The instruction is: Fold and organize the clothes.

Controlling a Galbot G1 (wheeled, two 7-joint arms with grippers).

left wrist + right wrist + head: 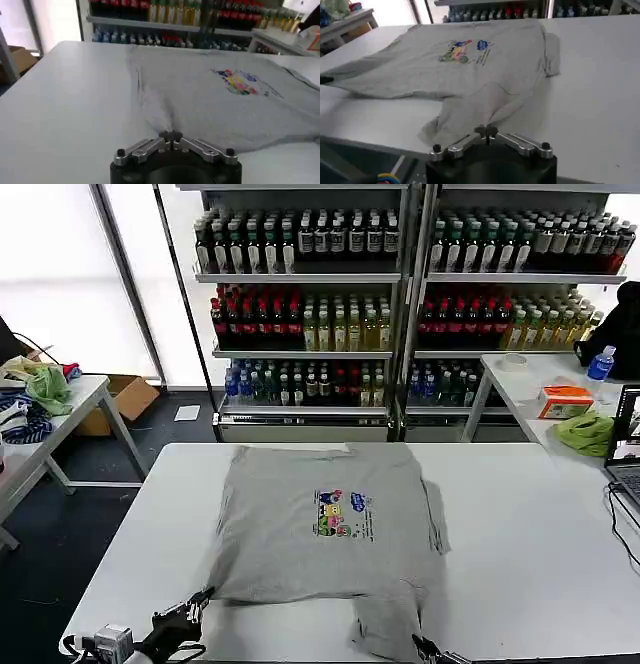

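Observation:
A light grey short-sleeved shirt [330, 524] with a small multicoloured chest print lies spread on the white table [530, 534]. At its near left corner my left gripper [198, 604] is shut, and in the left wrist view the shirt [225, 100] gathers in wrinkles into the left gripper [171, 136]. A flap of the cloth hangs toward the table's front edge. My right gripper [428, 650] sits at that flap; in the right wrist view the right gripper [485, 131] is shut on the flap's edge, with the shirt [470, 65] stretching away beyond.
Drink shelves [310, 304] stand behind the table. A side table on the left holds a lime-green cloth [48, 389] and a striped cloth [25, 424]. On the right are an orange box [565, 399], another green cloth [588, 432] and a laptop [628, 434] with cables.

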